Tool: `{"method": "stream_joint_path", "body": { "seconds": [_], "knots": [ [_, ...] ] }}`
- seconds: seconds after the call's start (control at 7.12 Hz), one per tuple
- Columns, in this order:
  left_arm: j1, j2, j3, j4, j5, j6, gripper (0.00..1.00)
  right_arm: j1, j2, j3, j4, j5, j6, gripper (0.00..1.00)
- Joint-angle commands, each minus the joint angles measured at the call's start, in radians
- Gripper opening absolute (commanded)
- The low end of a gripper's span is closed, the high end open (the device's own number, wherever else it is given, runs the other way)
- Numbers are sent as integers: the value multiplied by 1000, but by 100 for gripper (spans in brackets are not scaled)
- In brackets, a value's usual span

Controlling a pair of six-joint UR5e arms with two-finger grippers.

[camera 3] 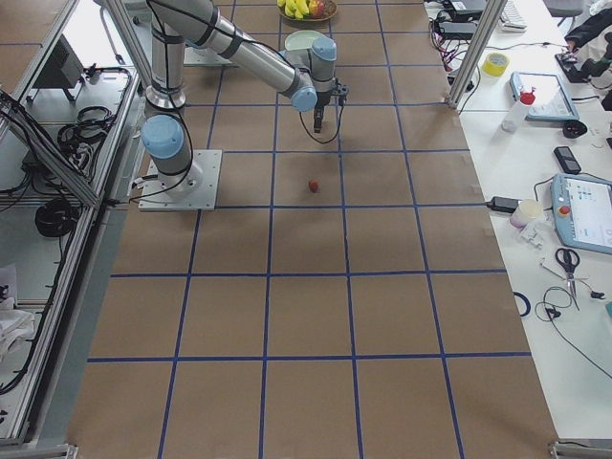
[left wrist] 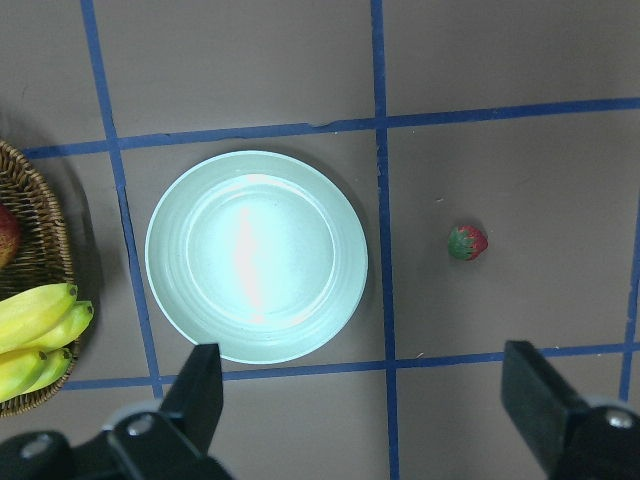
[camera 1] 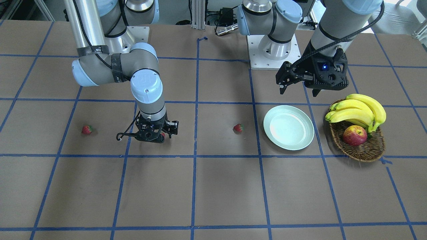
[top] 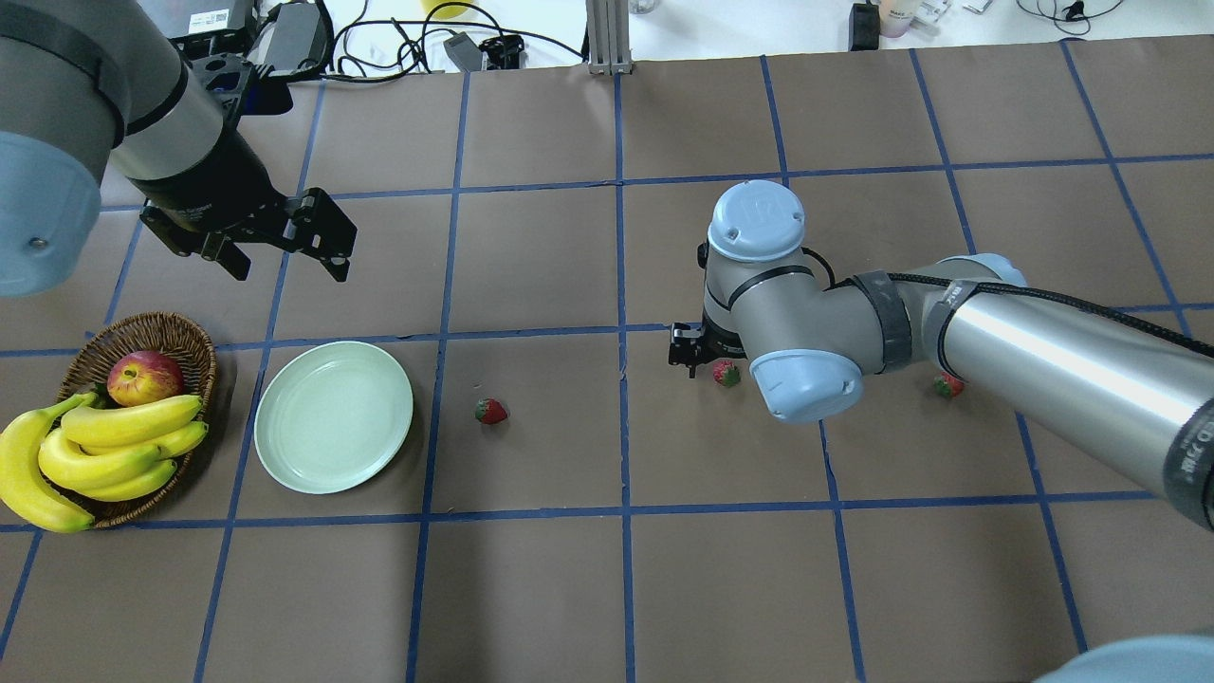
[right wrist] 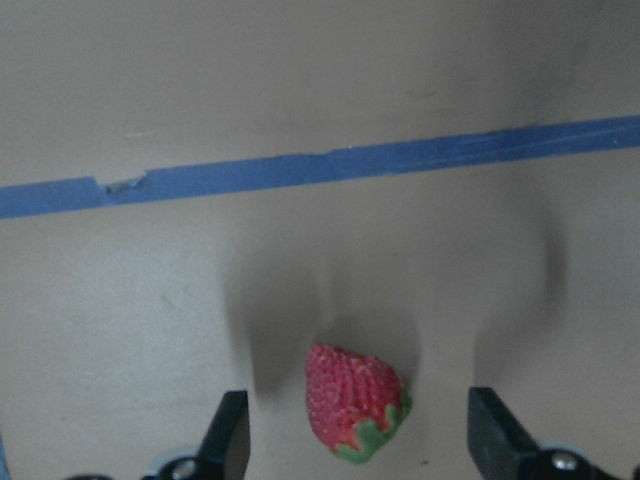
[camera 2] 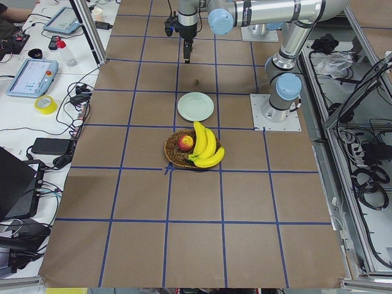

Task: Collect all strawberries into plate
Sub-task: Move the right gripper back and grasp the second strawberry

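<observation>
I see the right hand [right wrist: 358,400] low over the table [top: 531,588], pointing straight down, just right of centre in the overhead frame. Its fingers [right wrist: 232,440] stand well apart and grip nothing. The middle strawberry [right wrist: 352,400] lies on the table between them, its green cap toward the bottom of the wrist frame. That wrist picture is soft, but the berry appears to touch neither finger. A blue tape line [right wrist: 330,165] runs across the frame above it.

The left hand [top: 287,261] hangs above the table in the upper left of the overhead frame, spread wide with nothing in it. Through its wrist camera I look straight down on the plate [top: 334,417], which fills the left of centre of that frame.

In the overhead frame the plate sits at lower left, beside the wicker basket [top: 194,337] with a narrow gap between them. The basket carries bananas [top: 114,446] and an apple [top: 144,377].

All three strawberries lie on the table, outside the plate. The near strawberry [top: 490,411] lies just right of the plate, apart from its rim. The far strawberry [top: 947,385] lies toward the right of the frame, at the edge of the right arm's forearm and well apart from the plate.
</observation>
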Motion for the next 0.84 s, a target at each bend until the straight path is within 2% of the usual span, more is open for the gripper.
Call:
{"method": "stream_joint_path", "body": {
  "seconds": [0.0,0.14,0.28,0.42,0.56,0.7],
  "knots": [
    [0,1,-4,1,0,0,100,0,10,-3,-5,4,25,26],
    [0,1,-5,1,0,0,100,0,8,-12,-2,4,40,16],
    [0,1,-5,1,0,0,100,0,2,-23,0,13,71,15],
    [0,1,-4,1,0,0,100,7,-4,-58,7,81,152,17],
    [0,4,-4,1,0,0,100,18,-6,-80,-2,284,342,18],
    [0,10,-4,1,0,-2,100,55,0,-90,-7,383,440,18]
  ]
}}
